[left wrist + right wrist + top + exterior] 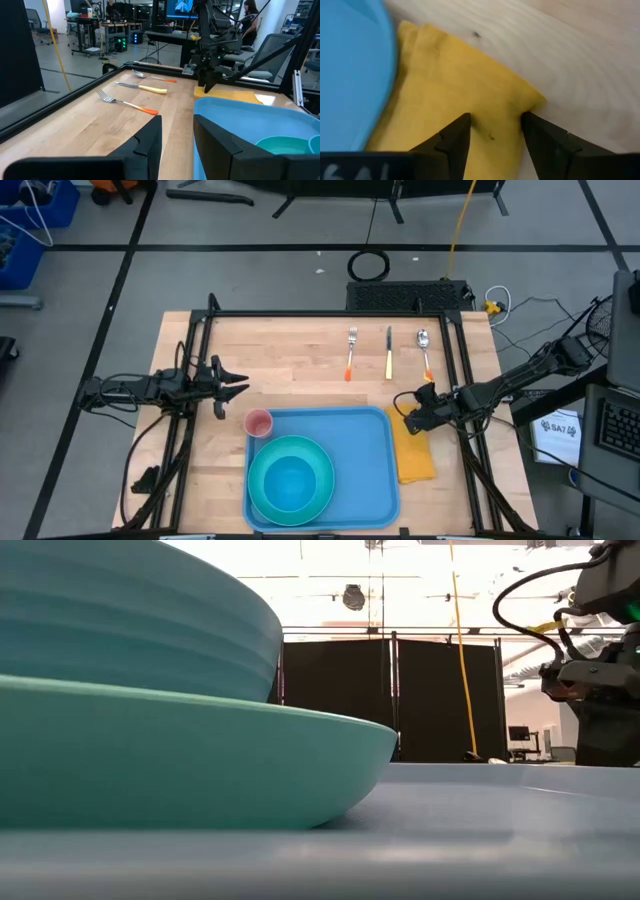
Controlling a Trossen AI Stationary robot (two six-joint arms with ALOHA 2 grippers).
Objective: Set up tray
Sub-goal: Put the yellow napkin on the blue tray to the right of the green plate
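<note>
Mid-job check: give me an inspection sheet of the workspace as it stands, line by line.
Surface: wooden table, bare between items.
Job's things: light-blue tray holds a teal plate with a bowl on it; pink cup at the tray's corner.
Also for the job: yellow napkin beside the tray; fork, knife, spoon in a row.
Grippers: right tool open over the napkin's end; left tool open, waiting left of the cup.
Cables: yellow cable and coiled black cable on the floor.
Surroundings: a person and desks beyond.
</note>
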